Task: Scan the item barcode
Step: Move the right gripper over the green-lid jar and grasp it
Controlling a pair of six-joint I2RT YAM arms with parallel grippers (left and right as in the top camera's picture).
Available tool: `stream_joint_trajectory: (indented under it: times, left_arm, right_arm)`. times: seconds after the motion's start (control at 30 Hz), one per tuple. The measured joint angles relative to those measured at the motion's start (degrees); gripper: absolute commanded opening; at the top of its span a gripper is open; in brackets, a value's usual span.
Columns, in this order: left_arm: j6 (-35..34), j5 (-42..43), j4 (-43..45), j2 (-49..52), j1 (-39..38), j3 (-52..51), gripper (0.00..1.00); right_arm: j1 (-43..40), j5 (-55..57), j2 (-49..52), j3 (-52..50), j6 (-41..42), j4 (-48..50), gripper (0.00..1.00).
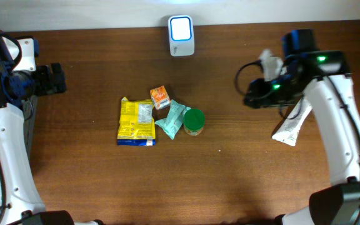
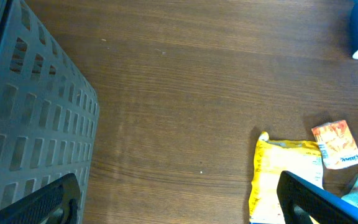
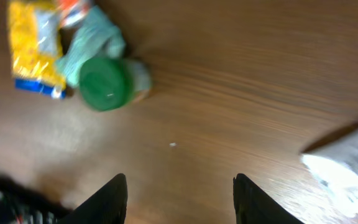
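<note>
Worktop [image 1: 230,181]: dark wood, barcode-scanning station. Scanner [image 1: 181,34]: upper centre of the overhead frame, lit face turned upward, standing apart so goods can be passed over it. Stock judged still to be scanned: a close cluster at frame centre, made up of yellow packet [image 1: 136,122], orange carton [image 1: 160,97], teal sachet [image 1: 172,119] and green-lidded jar [image 1: 194,120], heaped where either arm can reach. White pouch [image 1: 291,127]: right of frame, flat on the worktop, well apart from the cluster and partly under the right arm; probably kept separate so it does not mix with the pile. Right pincer [image 3: 182,193]: fingers spread, nothing between them, above bare wood between jar and pouch, holding neither. Left pincer [image 2: 179,208]: spread to its widest, empty, at far left of the overhead frame beside the grey crate [image 2: 30,112], clear of the work. Which item is due next cannot be told.
</note>
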Motion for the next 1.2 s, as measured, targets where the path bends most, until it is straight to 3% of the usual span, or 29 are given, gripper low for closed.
stream_joint_trajectory:
  times: [0.23, 0.47, 0.53, 1.2]
  left_arm:
    - [0.00, 0.00, 0.00, 0.00, 0.00, 0.00, 0.99]
    - [0.00, -0.02, 0.00, 0.00, 0.00, 0.00, 0.99]
    - [0.00, 0.00, 0.00, 0.00, 0.00, 0.00, 0.99]
    - [0.00, 0.00, 0.00, 0.00, 0.00, 0.00, 0.99]
  right_arm:
    - [12.28, 1.55, 2.34, -0.04, -0.39, 1.68, 0.50]
    - [16.90, 2.75, 7.02, -0.07, -0.68, 6.80, 0.73]
    - [17.18, 2.84, 8.17, -0.07, -0.83, 8.59, 0.75]
    - [20.39, 5.86, 17.33, -0.09, -0.98, 18.67, 0.75]
